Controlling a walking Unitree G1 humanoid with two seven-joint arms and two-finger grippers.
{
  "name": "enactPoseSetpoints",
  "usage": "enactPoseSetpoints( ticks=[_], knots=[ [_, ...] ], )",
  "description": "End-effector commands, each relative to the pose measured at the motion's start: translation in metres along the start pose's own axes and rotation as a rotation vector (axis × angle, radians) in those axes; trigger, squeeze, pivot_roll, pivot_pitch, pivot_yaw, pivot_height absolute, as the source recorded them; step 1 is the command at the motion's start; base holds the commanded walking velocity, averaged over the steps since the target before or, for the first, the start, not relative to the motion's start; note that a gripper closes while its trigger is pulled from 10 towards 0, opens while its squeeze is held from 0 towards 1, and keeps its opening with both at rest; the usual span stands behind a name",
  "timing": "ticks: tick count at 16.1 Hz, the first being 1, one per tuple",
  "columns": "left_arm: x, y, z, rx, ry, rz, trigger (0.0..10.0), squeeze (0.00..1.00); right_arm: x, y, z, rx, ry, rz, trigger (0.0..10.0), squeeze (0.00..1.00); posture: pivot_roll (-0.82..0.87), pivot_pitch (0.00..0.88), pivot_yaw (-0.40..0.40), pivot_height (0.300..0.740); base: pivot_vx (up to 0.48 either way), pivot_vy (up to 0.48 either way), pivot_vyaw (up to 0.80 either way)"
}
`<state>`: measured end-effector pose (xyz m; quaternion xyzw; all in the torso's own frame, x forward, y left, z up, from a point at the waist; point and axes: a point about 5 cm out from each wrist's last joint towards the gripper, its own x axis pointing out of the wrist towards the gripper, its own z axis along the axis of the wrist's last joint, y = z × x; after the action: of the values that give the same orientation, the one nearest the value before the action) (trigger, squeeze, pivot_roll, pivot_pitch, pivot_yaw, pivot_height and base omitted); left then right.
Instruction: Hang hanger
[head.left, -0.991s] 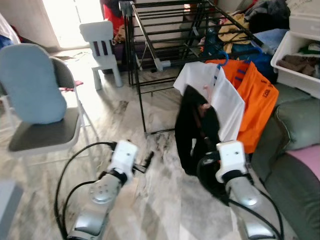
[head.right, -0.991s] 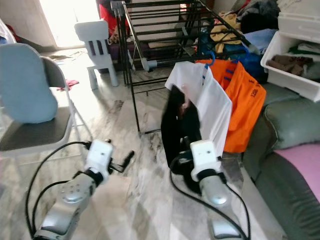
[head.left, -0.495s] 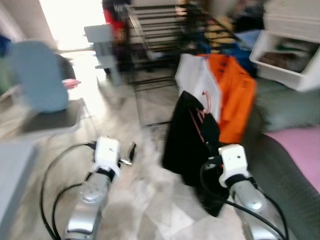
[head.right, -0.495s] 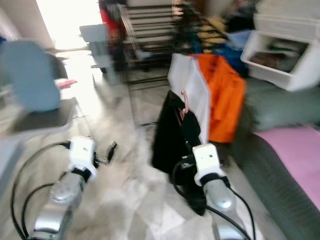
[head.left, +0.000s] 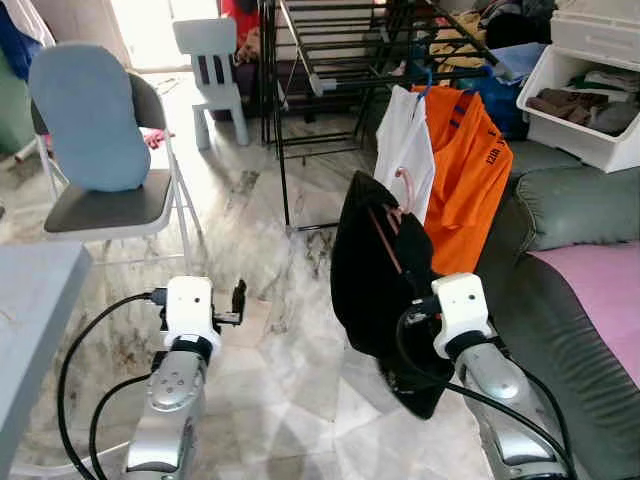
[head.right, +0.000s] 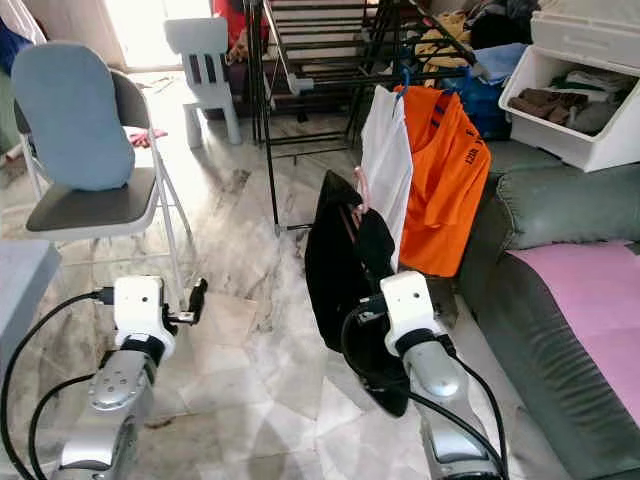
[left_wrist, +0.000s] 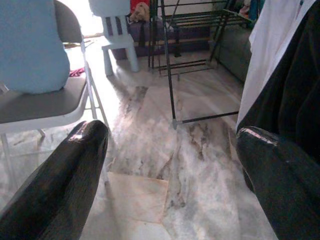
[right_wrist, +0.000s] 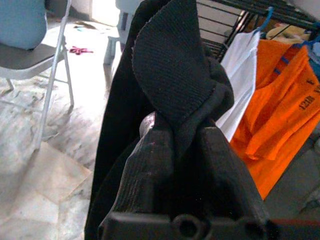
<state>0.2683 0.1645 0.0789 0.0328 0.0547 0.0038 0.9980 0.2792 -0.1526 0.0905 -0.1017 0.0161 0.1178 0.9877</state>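
Lighting and picture quality: daylit interior, head views sharp, wrist views soft close in.

Strong daylight enters from a doorway (head.left: 150, 25) at the far end, blown out to white there; glare spreads over the marble floor (head.left: 270, 240) beside the white child's chair (head.left: 212, 60). Foreground floor evenly lit, faint shadows under the grey folding chair (head.left: 105, 205). Black garment (head.left: 375, 280) reads as near-featureless dark mass. Left wrist view: fingers (left_wrist: 60, 185) out of focus, highlights on tips. Right wrist view: background overexposed, weave of fabric crisp.
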Motion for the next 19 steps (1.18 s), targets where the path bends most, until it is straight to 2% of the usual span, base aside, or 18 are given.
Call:
enactPoseSetpoints(
  ticks=[1, 3, 8, 10, 14, 19],
  knots=[
    [0.001, 0.001, 0.001, -0.009, -0.011, 0.037, 10.0, 0.0, 0.01, 0.002, 0.015, -0.012, -0.065, 0.033, 10.0, 0.0, -0.07, 0.0, -0.093, 0.74, 0.0, 0.0, 0.0],
    [-0.001, -0.001, 0.0, -0.058, 0.001, 0.063, 10.0, 0.0, 0.016, 0.003, 0.018, -0.014, -0.072, 0.051, 10.0, 0.0, -0.05, 0.0, -0.115, 0.74, 0.0, 0.0, 0.0],
    [-0.006, 0.008, 0.0, -0.043, -0.009, 0.103, 10.0, 0.0, 0.023, 0.011, 0.018, -0.012, -0.074, 0.091, 10.0, 0.0, -0.02, 0.0, -0.141, 0.74, 0.0, 0.0, 0.0],
    [-0.005, 0.011, 0.005, -0.004, -0.039, 0.102, 10.0, 0.0, 0.022, 0.005, 0.019, -0.024, -0.086, 0.042, 10.0, 0.0, -0.04, 0.0, -0.109, 0.74, 0.0, 0.0, 0.0],
    [-0.01, 0.018, 0.002, 0.018, -0.043, 0.045, 10.0, 0.0, 0.0, -0.019, 0.011, -0.036, -0.065, -0.1, 10.0, 0.0, -0.08, 0.0, -0.047, 0.74, 0.0, 0.0, 0.0],
    [-0.006, 0.024, 0.001, 0.014, -0.044, 0.014, 10.0, 0.0, -0.036, -0.027, -0.001, -0.035, -0.015, -0.19, 10.0, 0.0, -0.14, 0.0, -0.004, 0.74, 0.0, 0.0, 0.0]
  ],
)
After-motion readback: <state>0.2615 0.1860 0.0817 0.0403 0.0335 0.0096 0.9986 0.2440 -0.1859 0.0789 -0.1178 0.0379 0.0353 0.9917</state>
